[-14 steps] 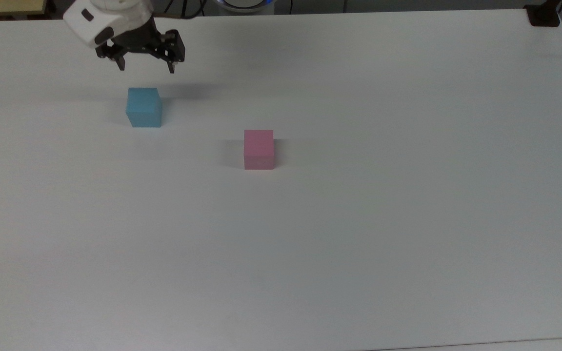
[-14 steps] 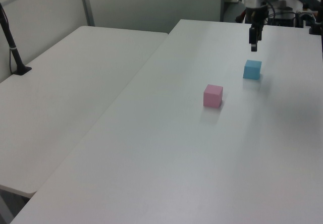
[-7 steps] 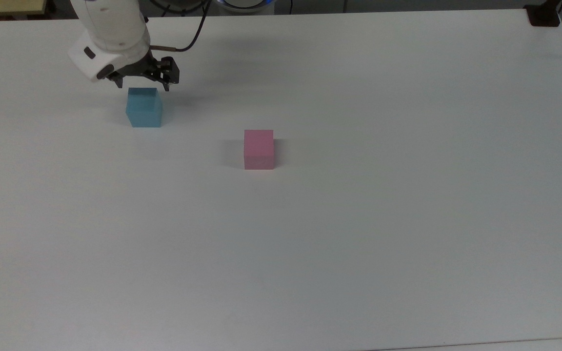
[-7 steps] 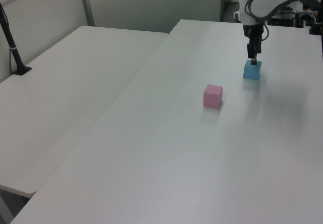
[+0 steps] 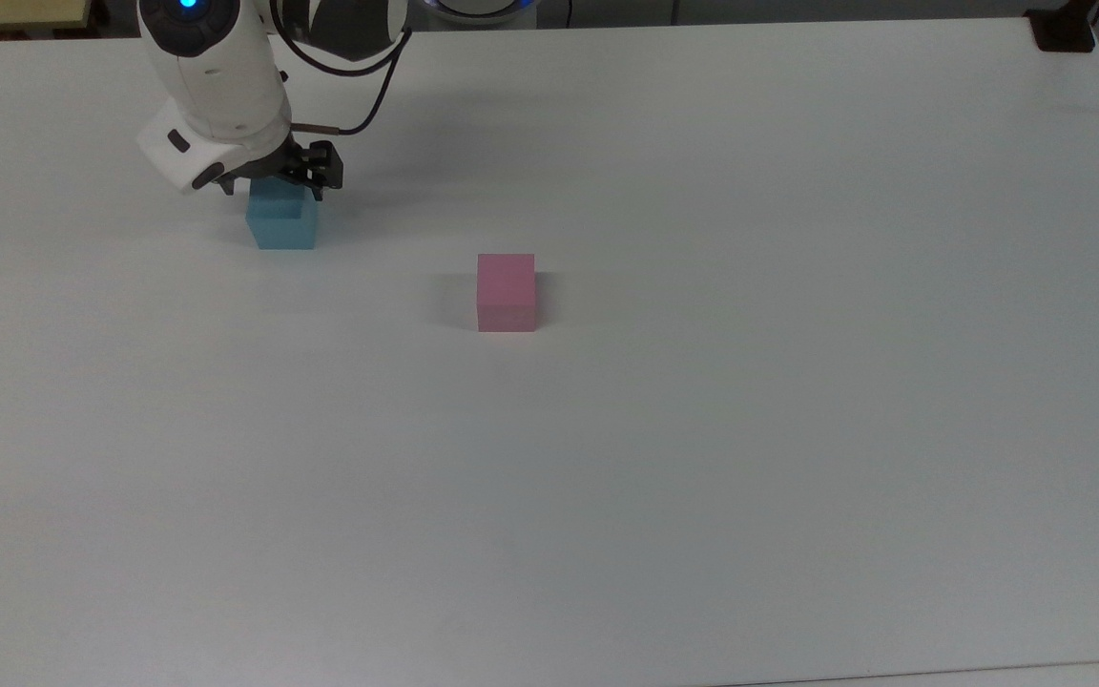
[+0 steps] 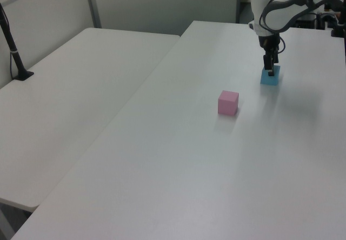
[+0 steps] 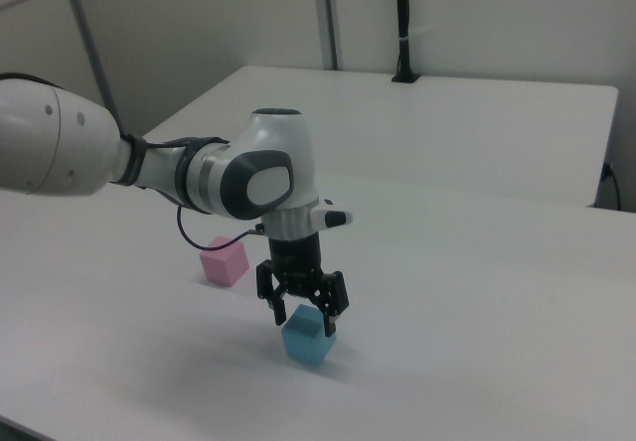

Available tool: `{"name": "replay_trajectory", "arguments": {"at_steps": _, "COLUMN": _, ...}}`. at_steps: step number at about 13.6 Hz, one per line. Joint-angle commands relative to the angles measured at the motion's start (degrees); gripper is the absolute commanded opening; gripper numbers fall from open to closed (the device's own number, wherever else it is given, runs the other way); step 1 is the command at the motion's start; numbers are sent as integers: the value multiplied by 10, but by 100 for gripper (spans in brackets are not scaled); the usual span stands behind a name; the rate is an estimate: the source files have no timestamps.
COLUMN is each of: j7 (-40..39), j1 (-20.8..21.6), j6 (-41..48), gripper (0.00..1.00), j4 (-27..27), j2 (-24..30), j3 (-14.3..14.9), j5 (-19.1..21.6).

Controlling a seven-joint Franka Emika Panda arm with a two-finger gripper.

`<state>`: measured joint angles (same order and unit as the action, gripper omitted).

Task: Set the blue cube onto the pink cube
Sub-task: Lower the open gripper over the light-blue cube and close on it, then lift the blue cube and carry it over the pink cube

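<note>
Spread apart, the jaws of the gripper [image 7: 304, 321] straddle the blue cube [image 7: 308, 336], one finger on each side of its top; the right view shows this best, with the fingertips dipped just past the cube's upper edge and not pressed shut on it, as far as can be judged. Going left to right in the top view, the white arm [image 5: 211, 72] comes first, leaning down from the table's far edge, with the gripper [image 5: 275, 189] hiding the rear of the blue cube [image 5: 281, 222]; the pink cube [image 5: 506, 292] stands well apart to the top view's right and a little nearer the camera, resting alone on the white table [image 5: 702, 429]. The left view reverses that order: the pink cube [image 6: 228, 102] lies to the left view's left and the blue cube [image 6: 271, 77] farther back on its right, with the gripper [image 6: 270, 73] seen edge-on, so the gap between the fingers is lost. The left view also takes in a second table [image 6: 70, 88] alongside, carrying a black post [image 6: 12, 46] at its far side. In the right view the pink cube [image 7: 224, 262] sits behind the arm [image 7: 229, 178].
</note>
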<state>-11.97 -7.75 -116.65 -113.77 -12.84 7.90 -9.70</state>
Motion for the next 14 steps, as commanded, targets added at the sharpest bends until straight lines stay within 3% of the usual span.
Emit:
{"name": "replay_trajectory", "arguments": {"at_steps": 1, "j7": -10, "j1": 1, "j6": -16, "gripper": 71, "j4": -6, "j2": -10, "j3": 2, "j5": -10}}
{"name": "replay_trajectory", "arguments": {"at_steps": 2, "j7": -5, "j1": 2, "j6": -14, "gripper": 60, "j4": -3, "j2": -10, "j3": 2, "j5": -9}}
{"name": "replay_trajectory", "arguments": {"at_steps": 6, "j7": -2, "j1": 8, "j6": 58, "gripper": 60, "j4": 37, "j2": 19, "j3": -4, "j5": 14}}
{"name": "replay_trajectory", "arguments": {"at_steps": 11, "j7": 4, "j1": 17, "j6": 134, "gripper": 60, "j4": 110, "j2": 34, "j3": -51, "j5": 88}}
{"name": "replay_trajectory", "arguments": {"at_steps": 14, "j7": 97, "j1": 44, "j6": 108, "gripper": 60, "j4": 125, "j2": 25, "j3": -85, "j5": 92}}
